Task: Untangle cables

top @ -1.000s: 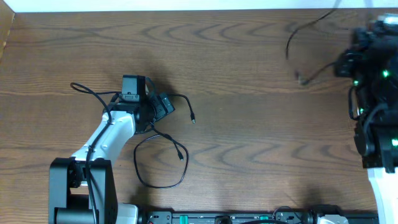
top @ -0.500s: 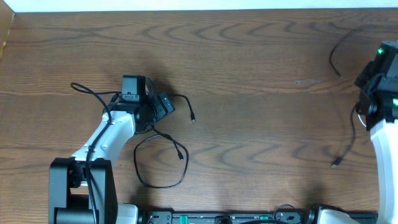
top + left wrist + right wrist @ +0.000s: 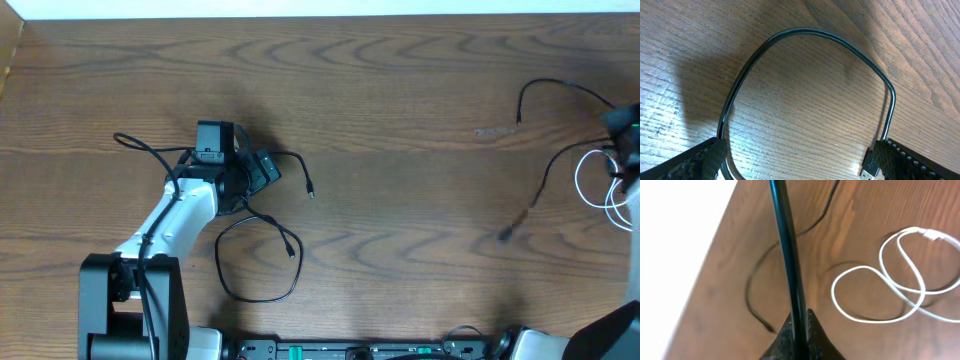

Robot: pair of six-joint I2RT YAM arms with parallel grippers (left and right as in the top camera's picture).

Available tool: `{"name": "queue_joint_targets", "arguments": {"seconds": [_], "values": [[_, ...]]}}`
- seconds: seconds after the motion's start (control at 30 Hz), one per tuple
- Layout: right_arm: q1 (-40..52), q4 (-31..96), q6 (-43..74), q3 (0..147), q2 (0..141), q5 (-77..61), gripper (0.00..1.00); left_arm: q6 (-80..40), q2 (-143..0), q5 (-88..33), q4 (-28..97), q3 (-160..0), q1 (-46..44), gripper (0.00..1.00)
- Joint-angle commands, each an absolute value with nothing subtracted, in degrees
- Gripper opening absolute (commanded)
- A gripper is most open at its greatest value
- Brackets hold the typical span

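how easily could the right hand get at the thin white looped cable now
Probably not yet: the thin white looped cable lies close by, but the right hand is shut on the thin black cable.

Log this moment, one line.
left gripper: open over black loop | right gripper: shut on black cable | white cable: coiled on table
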State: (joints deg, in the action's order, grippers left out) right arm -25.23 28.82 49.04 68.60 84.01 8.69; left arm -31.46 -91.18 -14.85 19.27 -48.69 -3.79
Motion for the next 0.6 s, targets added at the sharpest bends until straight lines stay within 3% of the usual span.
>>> {"name": "queue_joint_targets", "arguments": {"seconds": [0.0, 0.37, 0.4, 0.43, 0.53, 0.57], "values": [[-28.16, 28.58, 56.29, 67.55, 84.03, 2.44, 0.01, -31.07, -90.59, -14.26, 19.46, -49.30, -3.55, 0.98], [-31.09, 32.73, 56.34, 61.54, 84.03, 7.55, 0.03, -31.09, -90.59, -14.26, 19.46, -49.30, -3.55, 0.98], [-31.09, 32.73, 56.31, 61.01, 84.03, 7.49, 0.17, -31.07, -90.59, -14.26, 19.46, -49.30, -3.55, 0.98], [-31.07, 32.75, 56.31, 60.53, 84.03, 7.14, 0.39, -31.09, -90.59, -14.26, 19.46, -49.30, -3.55, 0.98], [-30.96, 32.80, 56.31, 59.42, 84.03, 5.41, 0.94, -31.09, -90.59, -14.26, 19.46, -49.30, -3.55, 0.98], [-30.96, 33.06, 56.31, 59.02, 84.03, 4.89, 0.99, -31.09, -90.59, -14.26, 19.46, -49.30, -3.55, 0.98]]}}
